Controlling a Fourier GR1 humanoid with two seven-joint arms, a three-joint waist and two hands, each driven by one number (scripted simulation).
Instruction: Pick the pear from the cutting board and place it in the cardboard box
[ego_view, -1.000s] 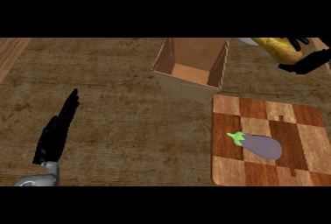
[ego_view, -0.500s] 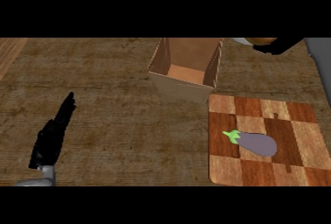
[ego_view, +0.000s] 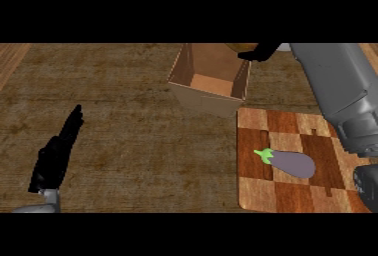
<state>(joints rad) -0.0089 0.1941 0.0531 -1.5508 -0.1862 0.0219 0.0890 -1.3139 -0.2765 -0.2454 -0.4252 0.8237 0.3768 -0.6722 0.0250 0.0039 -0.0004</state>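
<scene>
Right hand (ego_view: 262, 51) is at the top edge, right over the far rim of the open cardboard box (ego_view: 210, 82), fingers curled on the pear (ego_view: 242, 48), of which only a yellow-brown sliver shows. Left hand (ego_view: 59, 152) rests flat-fingered over the wooden table (ego_view: 125, 145) at lower left, holding nothing. An eggplant (ego_view: 290, 163) lies on the checkered cutting board (ego_view: 255, 192), near the box.

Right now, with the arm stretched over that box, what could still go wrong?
The right hand holds a yellowish thing, probably the pear, right at the cardboard box's far rim; released there, it might land outside. The forearm also hangs above the cutting board and could brush the eggplant when pulling back.
</scene>
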